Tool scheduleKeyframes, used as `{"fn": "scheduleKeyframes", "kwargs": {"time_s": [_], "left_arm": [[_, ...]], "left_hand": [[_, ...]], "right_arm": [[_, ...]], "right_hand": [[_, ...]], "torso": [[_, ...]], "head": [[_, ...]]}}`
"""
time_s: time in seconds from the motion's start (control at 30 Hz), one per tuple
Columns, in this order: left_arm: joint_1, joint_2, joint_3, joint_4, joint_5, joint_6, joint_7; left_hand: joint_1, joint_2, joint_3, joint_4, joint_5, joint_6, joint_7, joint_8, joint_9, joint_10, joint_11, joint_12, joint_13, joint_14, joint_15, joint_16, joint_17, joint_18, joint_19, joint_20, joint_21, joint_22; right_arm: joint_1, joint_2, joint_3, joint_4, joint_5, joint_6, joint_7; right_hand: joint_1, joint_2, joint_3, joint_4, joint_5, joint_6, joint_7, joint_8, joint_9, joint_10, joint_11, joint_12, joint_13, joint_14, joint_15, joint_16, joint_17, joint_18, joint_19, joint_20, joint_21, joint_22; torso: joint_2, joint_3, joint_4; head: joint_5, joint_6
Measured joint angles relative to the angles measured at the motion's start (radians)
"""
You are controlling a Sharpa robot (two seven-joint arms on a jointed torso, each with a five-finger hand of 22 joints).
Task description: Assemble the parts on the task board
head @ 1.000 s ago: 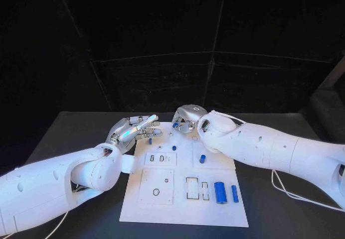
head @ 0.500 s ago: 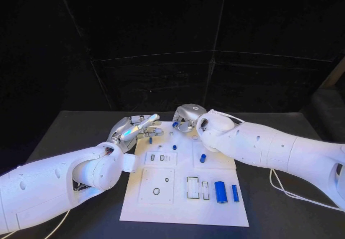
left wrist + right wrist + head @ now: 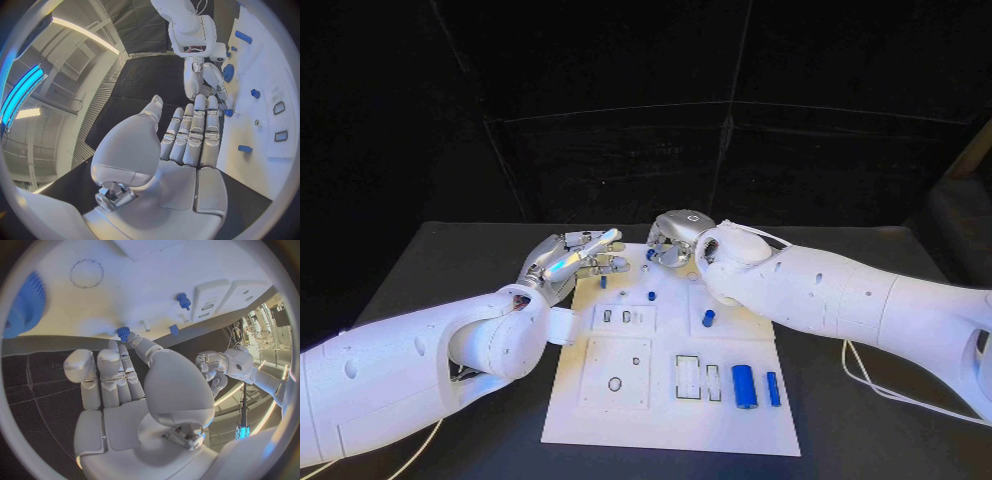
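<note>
Task board lies between both hands: left hand open, right hand seemingly pinching a small blue part.

The task board is white, marked with thin dark outlines — rectangles and small ovals — and lies on a black table. The parts are blue: a fat cylinder, a thin rod and a small peg. Both arms are white — the left hand and right hand silver.
</note>
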Motion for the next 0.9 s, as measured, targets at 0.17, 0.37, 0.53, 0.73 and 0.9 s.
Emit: {"fn": "scheduleKeyframes", "kwargs": {"time_s": [0.17, 0.37, 0.53, 0.73, 0.9], "left_arm": [[0.000, 0.002, 0.000, -0.002, 0.000, 0.001, -0.001], [0.000, 0.002, 0.000, -0.004, 0.000, 0.001, -0.003], [0.000, 0.001, 0.000, -0.005, 0.000, 0.002, -0.003], [0.000, -0.003, 0.000, -0.006, 0.000, 0.003, -0.004], [0.001, -0.010, 0.000, -0.006, 0.000, 0.003, -0.004]], "left_hand": [[0.000, 0.000, -0.003, -0.003, 0.000, 0.000, 0.000, 0.000, 0.000, 0.000, 0.000, 0.000, 0.000, 0.000, 0.000, 0.000, 0.001, 0.000, 0.000, 0.000, -0.004, 0.000], [0.000, 0.000, 0.000, -0.005, 0.000, 0.000, 0.000, 0.000, 0.000, 0.000, 0.000, 0.000, -0.001, 0.000, 0.000, 0.000, 0.001, 0.000, 0.000, 0.000, -0.004, -0.001], [0.000, 0.000, 0.000, -0.005, 0.000, 0.000, 0.000, 0.000, 0.000, 0.000, 0.000, 0.000, -0.001, 0.000, 0.000, 0.000, 0.001, 0.000, 0.000, 0.000, -0.004, -0.001], [0.000, 0.000, 0.000, -0.005, 0.000, 0.000, 0.000, 0.000, 0.000, 0.000, 0.000, 0.000, -0.001, 0.000, 0.000, 0.000, 0.002, 0.000, 0.000, 0.000, -0.004, -0.001], [0.000, 0.000, 0.000, -0.005, 0.000, 0.000, 0.000, 0.000, 0.000, 0.000, 0.000, 0.000, -0.001, 0.000, 0.000, 0.000, 0.002, 0.000, 0.000, 0.000, -0.004, -0.001]], "right_arm": [[0.000, 0.002, 0.000, 0.000, 0.000, 0.003, 0.001], [0.000, 0.000, 0.000, 0.000, 0.000, 0.005, 0.001], [0.001, -0.025, 0.000, 0.022, 0.000, -0.001, -0.001], [0.011, -0.123, 0.008, 0.120, 0.008, -0.022, -0.012], [0.020, -0.236, 0.041, 0.238, 0.051, -0.031, -0.033]], "right_hand": [[0.005, -0.005, -0.001, 0.007, -0.010, -0.010, -0.002, 0.000, 0.000, 0.000, 0.000, 0.000, 0.000, 0.000, 0.000, 0.000, -0.001, 0.000, -0.004, -0.004, -0.001, 0.000], [0.004, -0.012, -0.003, 0.014, -0.016, -0.016, -0.001, 0.000, 0.000, 0.000, 0.000, 0.000, 0.001, 0.000, 0.000, 0.000, -0.004, 0.000, -0.004, -0.004, -0.001, -0.001], [0.005, -0.013, -0.007, 0.018, -0.021, -0.022, -0.003, 0.000, 0.000, 0.000, 0.000, 0.000, 0.001, 0.000, 0.000, -0.004, -0.008, 0.000, -0.004, -0.004, -0.001, -0.007], [0.000, -0.029, -0.018, 0.044, -0.021, -0.023, -0.001, 0.000, 0.004, 0.030, -0.005, 0.020, 0.011, -0.004, -0.004, -0.004, -0.009, 0.000, -0.004, -0.004, -0.001, -0.002], [-0.047, -0.075, -0.082, 0.109, 0.027, -0.026, -0.004, 0.005, 0.005, 0.156, -0.025, 0.097, 0.060, 0.009, -0.017, 0.030, 0.028, 0.000, 0.010, -0.018, 0.014, 0.027]], "torso": [[0.000, 0.0000, 0.0000], [0.001, 0.0000, 0.0002], [0.001, 0.0000, 0.0002], [0.001, 0.0009, -0.0031], [-0.001, 0.0020, -0.0090]], "head": [[0.000, -0.002], [0.000, -0.002], [-0.001, -0.001], [-0.006, 0.008], [-0.010, 0.015]]}}
